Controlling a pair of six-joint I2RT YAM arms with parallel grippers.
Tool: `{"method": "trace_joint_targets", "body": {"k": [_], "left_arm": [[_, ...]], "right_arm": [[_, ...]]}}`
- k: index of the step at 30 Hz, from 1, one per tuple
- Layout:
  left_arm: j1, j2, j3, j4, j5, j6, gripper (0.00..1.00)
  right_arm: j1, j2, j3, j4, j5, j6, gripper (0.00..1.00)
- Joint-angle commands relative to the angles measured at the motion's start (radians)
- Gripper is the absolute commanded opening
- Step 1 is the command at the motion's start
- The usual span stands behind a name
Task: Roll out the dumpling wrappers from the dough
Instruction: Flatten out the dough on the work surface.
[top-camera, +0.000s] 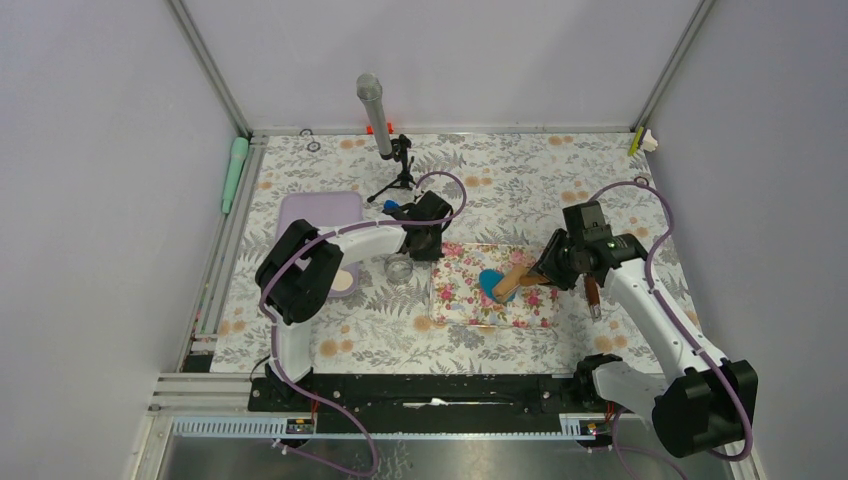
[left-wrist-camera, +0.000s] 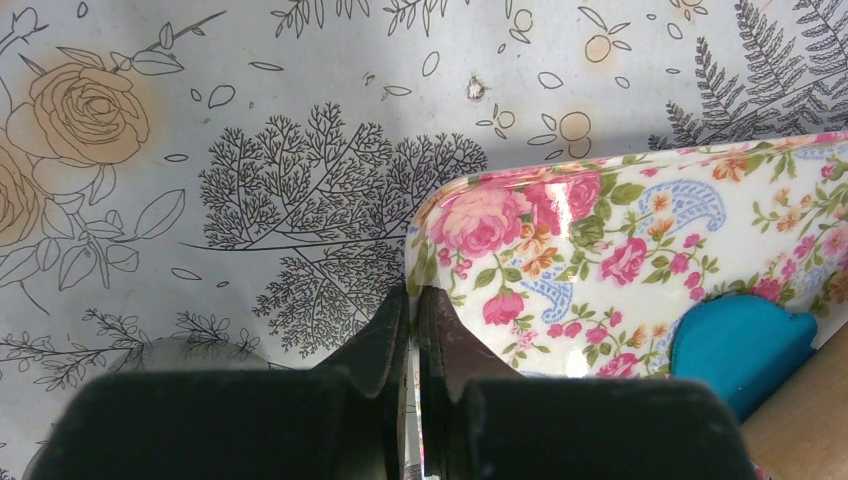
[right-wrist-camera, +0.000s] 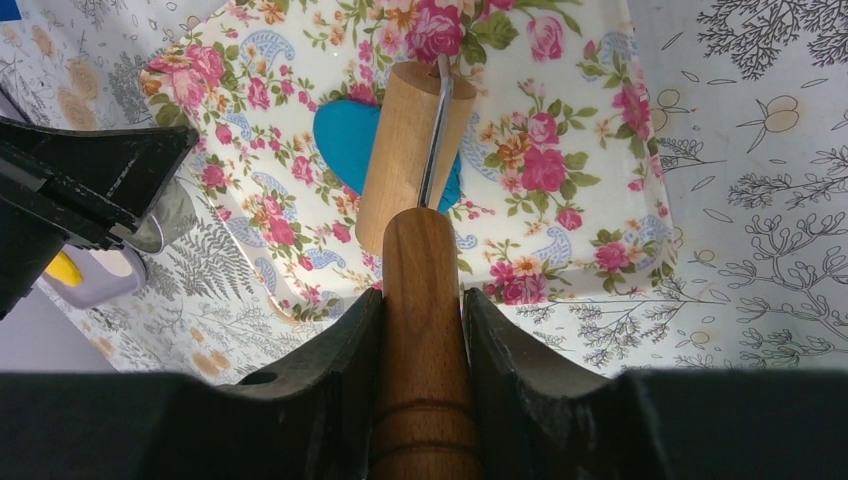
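Our right fingers (right-wrist-camera: 422, 300) are closed firmly on the handle of the roller (right-wrist-camera: 405, 150). The handle points from them straight to the middle of the mat (right-wrist-camera: 560, 100). The dough (right-wrist-camera: 345, 140), a small flat blue piece, lies there under the roller's drum and shows on both sides of it, more on the left. So the dough is directly ahead of the right fingers, and the right arm is the nearer one. In the top view the drum lies clearly aslant to the handle. We think the next stroke can therefore go along the mat, forward or back.

Our left fingers (left-wrist-camera: 413, 300) are closed together, with their tips at the mat's left edge near its far corner. Whether they pinch the edge or only press on it, we cannot tell.
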Motion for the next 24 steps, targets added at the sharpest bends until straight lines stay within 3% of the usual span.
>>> {"method": "trace_joint_targets", "body": {"k": [1, 18, 24], "left_arm": [[0.02, -0.031, -0.022, -0.076, -0.083, 0.047, 0.0], [0.026, -0.029, -0.018, -0.082, -0.079, 0.047, 0.0], [0.026, -0.032, -0.015, -0.084, -0.075, 0.052, 0.0]], "right_arm": [[-0.021, 0.011, -0.01, -0.201, 0.183, -0.056, 0.0], [-0.021, -0.045, -0.004, -0.278, 0.24, -0.059, 0.0], [-0.018, -0.038, 0.03, -0.252, 0.18, -0.052, 0.0]]}}
